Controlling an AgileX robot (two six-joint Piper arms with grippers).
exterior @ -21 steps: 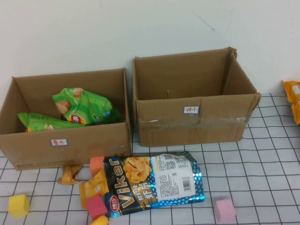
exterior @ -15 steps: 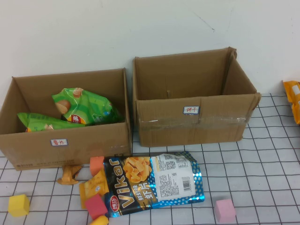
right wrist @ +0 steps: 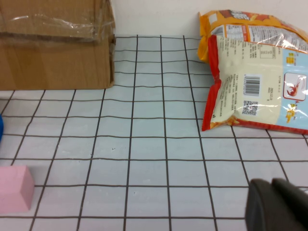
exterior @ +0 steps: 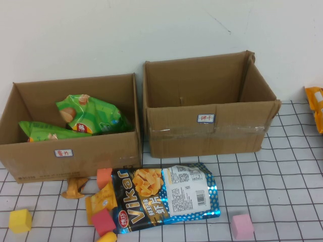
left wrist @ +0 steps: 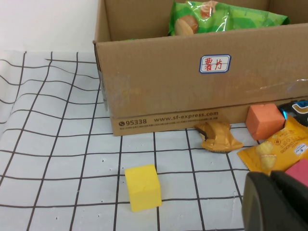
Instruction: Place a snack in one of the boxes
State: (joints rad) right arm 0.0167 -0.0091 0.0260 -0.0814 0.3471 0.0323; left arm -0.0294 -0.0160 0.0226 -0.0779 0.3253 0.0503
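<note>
A blue Vikar snack bag (exterior: 164,196) lies flat on the grid cloth in front of two open cardboard boxes. The left box (exterior: 70,156) holds green chip bags (exterior: 91,115); in the left wrist view it is the labelled box (left wrist: 192,91). The right box (exterior: 202,126) looks empty inside. A small orange snack packet (exterior: 101,200) lies beside the blue bag. Neither arm shows in the high view. My left gripper (left wrist: 272,192) is shut and empty, raised near the orange packet (left wrist: 276,151). My right gripper (right wrist: 272,197) is shut and empty above bare cloth, near a red-and-white snack bag (right wrist: 260,91).
Foam cubes lie about: yellow (exterior: 20,220), red (exterior: 103,221), orange (exterior: 104,176), pink (exterior: 242,226). A crumpled tan wrapper (exterior: 74,187) sits by the left box. An orange bag (exterior: 315,108) lies at the far right edge. A white wall stands behind the boxes.
</note>
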